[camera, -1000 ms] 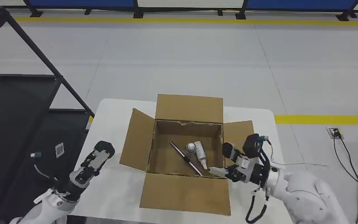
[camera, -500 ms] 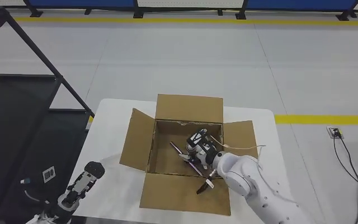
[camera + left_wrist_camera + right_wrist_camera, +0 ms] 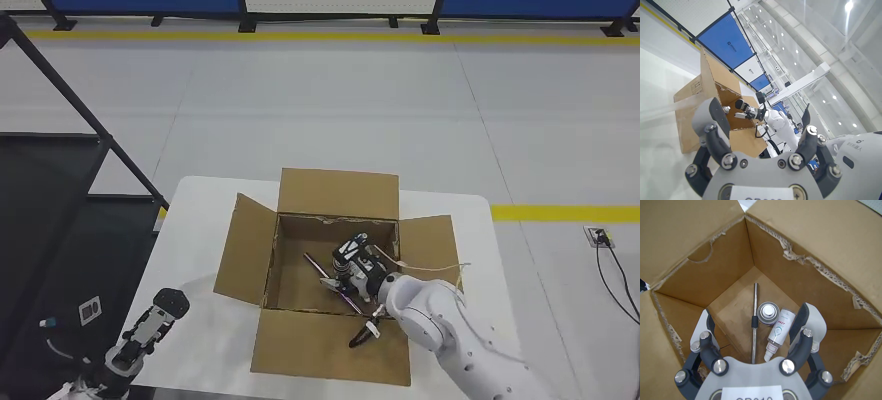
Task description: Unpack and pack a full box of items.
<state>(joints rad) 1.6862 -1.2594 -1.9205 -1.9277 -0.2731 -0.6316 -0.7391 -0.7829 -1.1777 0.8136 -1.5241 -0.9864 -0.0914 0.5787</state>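
Note:
An open cardboard box (image 3: 338, 192) stands mid-table with its flaps folded out. On its floor lie a metal rod (image 3: 755, 306), an upright spray can (image 3: 768, 313) and a white bottle (image 3: 779, 327) on its side, close together. My right gripper (image 3: 755, 319) hangs open inside the box mouth, just above these items, touching none of them. From above, that right gripper (image 3: 356, 262) covers the can and bottle, and the rod (image 3: 315, 265) pokes out beside it. My left gripper (image 3: 166, 300) is open and holds nothing, raised above the table's near-left edge, well clear of the box (image 3: 694, 106).
The white table (image 3: 205, 235) has bare surface left of the box and along its far edge. A black frame and dark panel (image 3: 60, 220) stand off the table's left side. The box's torn inner edges (image 3: 797, 256) ring the opening.
The right arm swung from beside the box's right flap to over its inside a second ago, then held nearly still. The left arm pulled back toward the near-left table edge.

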